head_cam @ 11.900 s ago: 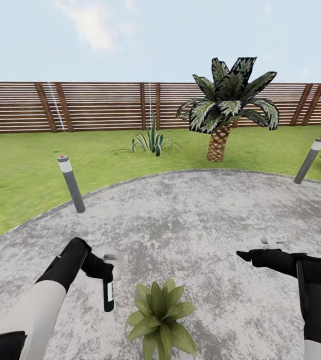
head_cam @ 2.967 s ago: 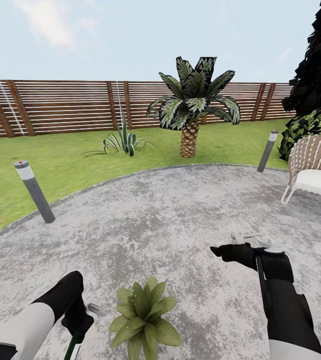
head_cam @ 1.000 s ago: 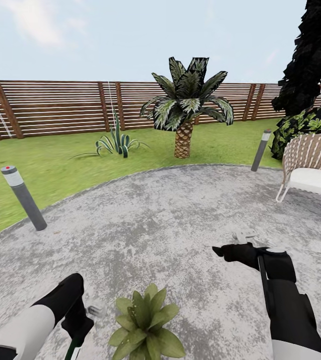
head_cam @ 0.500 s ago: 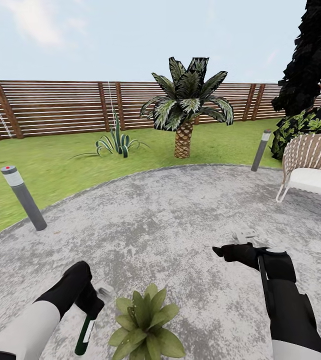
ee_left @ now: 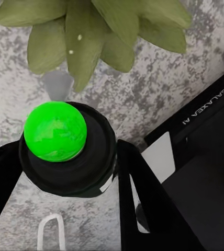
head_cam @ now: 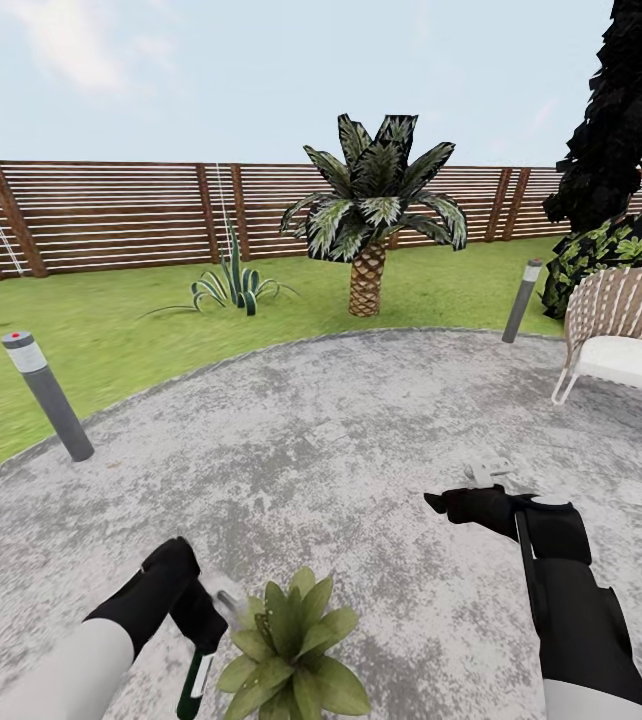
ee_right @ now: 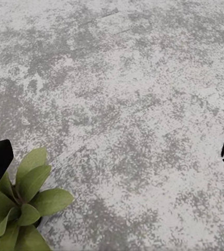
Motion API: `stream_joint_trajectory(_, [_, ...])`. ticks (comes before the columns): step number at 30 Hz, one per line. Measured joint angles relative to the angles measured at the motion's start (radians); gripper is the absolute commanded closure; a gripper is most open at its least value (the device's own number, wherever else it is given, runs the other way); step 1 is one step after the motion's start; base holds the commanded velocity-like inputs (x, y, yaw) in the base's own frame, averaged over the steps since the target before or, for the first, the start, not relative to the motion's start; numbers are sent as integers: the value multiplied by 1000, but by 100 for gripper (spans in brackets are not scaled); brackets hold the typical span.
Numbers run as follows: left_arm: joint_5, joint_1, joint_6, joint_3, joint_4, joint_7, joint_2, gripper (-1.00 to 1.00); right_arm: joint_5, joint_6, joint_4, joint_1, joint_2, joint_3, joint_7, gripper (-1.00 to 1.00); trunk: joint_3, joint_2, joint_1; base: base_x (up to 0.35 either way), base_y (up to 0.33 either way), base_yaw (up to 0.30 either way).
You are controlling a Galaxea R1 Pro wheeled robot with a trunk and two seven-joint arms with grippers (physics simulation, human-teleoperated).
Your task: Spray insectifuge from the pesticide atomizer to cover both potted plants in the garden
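My left gripper (head_cam: 201,635) is shut on the pesticide atomizer (head_cam: 197,680), a dark bottle with a white label that hangs tilted below the hand. It sits just left of a potted plant (head_cam: 291,650), almost touching its leaves. In the left wrist view the atomizer (ee_left: 70,157) shows from above, its round button bright green, black fingers (ee_left: 138,193) on either side, and the grey nozzle points at the potted plant's leaves (ee_left: 91,31). My right gripper (head_cam: 435,500) hovers open over the paving, up and right of the plant. Its wrist view shows the same plant (ee_right: 18,214).
Grey paving (head_cam: 341,430) lies all around, bordered by lawn. Grey bollards (head_cam: 46,395) (head_cam: 521,300) stand at the paving's edge. A white wicker chair (head_cam: 626,335) is at the right. A palm (head_cam: 371,230), an agave (head_cam: 229,285) and a slatted fence stand behind.
My left arm has moved a little right with the atomizer, to right beside the plant's leaves. The right arm and the camera have held still over the last second.
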Motion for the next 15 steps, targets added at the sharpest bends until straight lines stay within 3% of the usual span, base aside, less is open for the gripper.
stream_joint_trajectory(15, [-5,11,0,4,41,-18,-1,100,0,0,0,0,0,0,0,-100,0,0,0,0,0,0])
